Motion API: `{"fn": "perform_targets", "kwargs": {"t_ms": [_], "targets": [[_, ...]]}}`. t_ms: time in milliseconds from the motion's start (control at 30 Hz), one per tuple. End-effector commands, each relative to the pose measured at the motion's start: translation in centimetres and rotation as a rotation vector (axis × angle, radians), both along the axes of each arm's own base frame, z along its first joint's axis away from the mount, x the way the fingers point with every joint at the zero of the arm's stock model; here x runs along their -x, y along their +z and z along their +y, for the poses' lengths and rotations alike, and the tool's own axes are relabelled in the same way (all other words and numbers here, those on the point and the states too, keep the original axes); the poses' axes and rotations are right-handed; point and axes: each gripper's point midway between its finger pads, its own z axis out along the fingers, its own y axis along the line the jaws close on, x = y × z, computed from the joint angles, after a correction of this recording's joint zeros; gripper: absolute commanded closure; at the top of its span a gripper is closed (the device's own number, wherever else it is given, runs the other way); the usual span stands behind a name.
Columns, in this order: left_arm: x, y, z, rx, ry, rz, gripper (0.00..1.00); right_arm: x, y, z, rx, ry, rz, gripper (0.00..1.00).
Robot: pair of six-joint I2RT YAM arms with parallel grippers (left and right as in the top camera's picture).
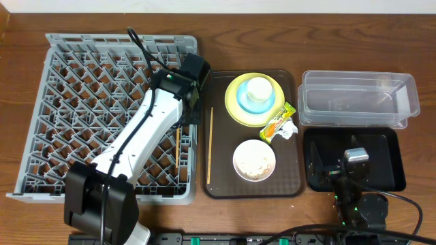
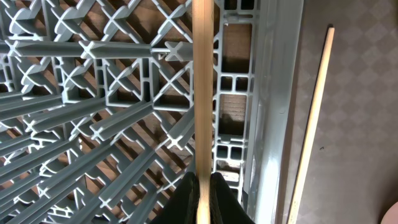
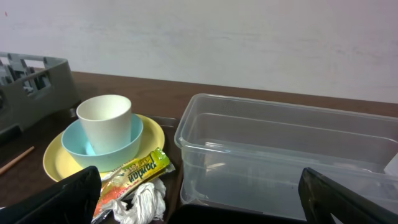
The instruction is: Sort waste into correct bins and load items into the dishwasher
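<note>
Chopstick [image 2: 202,93] clamped by left end effector [image 2: 203,193] above rack [image 2: 93,99]; right end effector [image 3: 202,196] agape, empty; wrapper [image 3: 134,177]: "Pandan".

Dark wooden table [image 1: 238,47] carries four things directly: the grey dish rack [image 1: 41,136] sits right under the left gripper [image 2: 202,186] jaws and spreads off to their left, with the brown tray [image 1: 225,170] just to the right of those jaws, alongside the rack. The clear tub [image 1: 354,95] stands ahead of the right gripper [image 3: 199,199] jaws and the black tray [image 1: 388,170] lies beneath them. Tub and black tray edges meet or overlap, can't tell which; both sit just beside the brown tray.
</note>
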Motion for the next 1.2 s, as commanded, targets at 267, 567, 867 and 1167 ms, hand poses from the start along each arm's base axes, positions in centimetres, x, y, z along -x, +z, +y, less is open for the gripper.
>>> {"fn": "perform_targets", "kwargs": {"t_ms": [267, 567, 867, 1167], "targets": [[0.7, -0.5, 0.2, 0.002, 0.009, 0.033, 0.79, 0.0, -0.1, -0.2, -0.01, -0.008, 0.005, 0.01], [1.4, 1.1, -1.7, 0.107, -0.019, 0.018, 0.86, 0.0, -0.1, -0.2, -0.01, -0.008, 0.005, 0.01], [4.0, 6.3, -6.4, 0.23, -0.121, -0.122, 0.92, 0.0, -0.1, -0.2, -0.01, -0.008, 0.005, 0.01], [5.4, 2.8, -10.2, 0.204, -0.242, -0.087, 0.69, 0.0, -0.1, -0.2, -0.01, -0.008, 0.005, 0.01]]}}
